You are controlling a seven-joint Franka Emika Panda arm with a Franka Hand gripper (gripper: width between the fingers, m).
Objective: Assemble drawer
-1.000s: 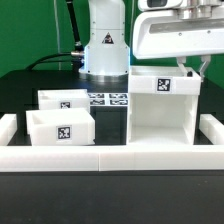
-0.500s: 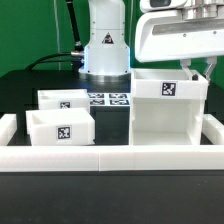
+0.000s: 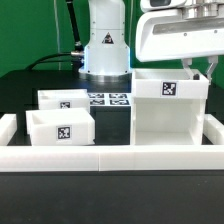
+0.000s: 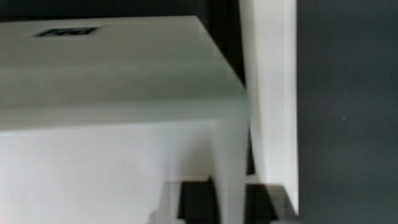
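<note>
The large white drawer shell [image 3: 165, 115] stands upright at the exterior view's right, a tag on its front. Two small white trays lie at the left, one nearer [image 3: 62, 128] and one behind it [image 3: 62, 99], each with a tag. My gripper [image 3: 190, 68] reaches down over the shell's top right edge. In the wrist view my gripper [image 4: 235, 200] has one dark finger [image 4: 196, 202] on each side of the shell's thin side wall [image 4: 267, 90], shut on it. The shell's flat panel [image 4: 107, 90] fills most of that view.
The marker board [image 3: 108, 100] lies flat between the trays and the shell. A low white border wall [image 3: 110, 158] runs along the front and up both sides. The arm's white base [image 3: 105, 50] stands behind the marker board.
The shell shifted slightly toward the exterior view's right and front with my gripper on its wall during the first half second. It has moved only a little more since then.
</note>
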